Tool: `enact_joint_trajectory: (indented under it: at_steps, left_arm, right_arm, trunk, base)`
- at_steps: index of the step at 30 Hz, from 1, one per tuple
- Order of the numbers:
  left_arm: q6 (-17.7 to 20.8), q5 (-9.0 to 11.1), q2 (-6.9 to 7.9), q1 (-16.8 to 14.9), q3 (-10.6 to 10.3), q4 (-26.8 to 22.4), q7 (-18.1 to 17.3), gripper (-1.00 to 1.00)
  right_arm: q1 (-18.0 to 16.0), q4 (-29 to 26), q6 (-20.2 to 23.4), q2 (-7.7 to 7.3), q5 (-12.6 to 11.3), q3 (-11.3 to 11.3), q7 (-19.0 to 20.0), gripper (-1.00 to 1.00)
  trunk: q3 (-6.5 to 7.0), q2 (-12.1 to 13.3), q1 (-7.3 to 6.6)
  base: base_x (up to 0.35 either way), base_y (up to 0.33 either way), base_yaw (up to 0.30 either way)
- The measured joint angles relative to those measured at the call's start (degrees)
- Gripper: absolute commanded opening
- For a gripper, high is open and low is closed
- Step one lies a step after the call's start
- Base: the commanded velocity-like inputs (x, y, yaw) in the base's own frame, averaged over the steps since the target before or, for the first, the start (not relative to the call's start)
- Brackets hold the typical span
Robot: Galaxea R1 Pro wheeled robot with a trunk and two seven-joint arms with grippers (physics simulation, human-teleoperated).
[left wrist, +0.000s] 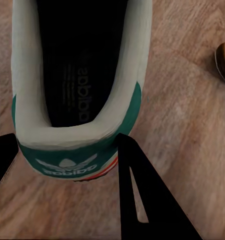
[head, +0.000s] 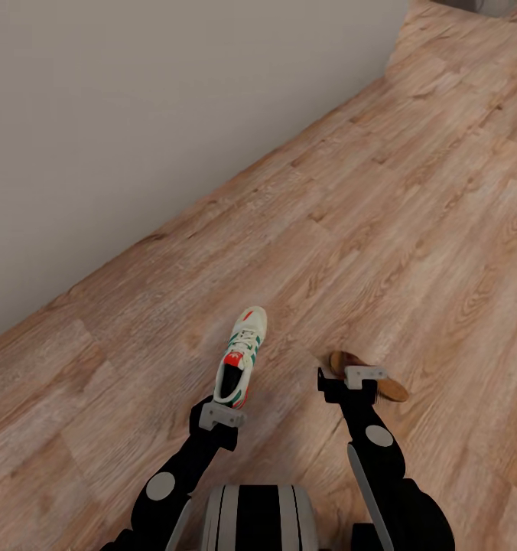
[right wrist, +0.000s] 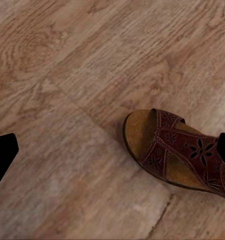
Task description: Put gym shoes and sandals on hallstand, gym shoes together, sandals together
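Nothing racked yet; left gripper [left wrist: 67,150], closed, holds a gym shoe's [head: 241,356] heel; right gripper [right wrist: 112,150], released, hovers above a sandal [right wrist: 175,152] on the floor [head: 411,199].

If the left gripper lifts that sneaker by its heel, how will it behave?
The sneaker will probably hang toe-down, since the left gripper holds only its heel end. The padded collar looks soft, so it may squash a little between the fingers. Its flat sole makes rolling unlikely if nudged along the floor.
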Motion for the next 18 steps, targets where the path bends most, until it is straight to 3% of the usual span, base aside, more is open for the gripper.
enact_joint_trajectory:
  at_steps: [9, 18]
  left_arm:
    - [-0.01, 0.0, 0.0, 0.0, -0.01, 0.01, 0.0, -1.0]
    - [-0.03, 0.02, 0.0, -0.05, -1.17, 0.02, 0.0, -1.0]
  right_arm:
    - [0.0, -0.01, 0.01, -0.02, 0.0, -0.01, 0.0, 1.0]
    - [0.01, -0.03, 0.02, 0.0, 0.0, -0.02, 0.01, 1.0]
  trunk:
    - [-0.26, 0.0, 0.0]
    - [-0.53, 0.0, 0.0]
  base:
    - [0.0, -0.059, 0.289]
    - [0.0, -0.246, 0.289]
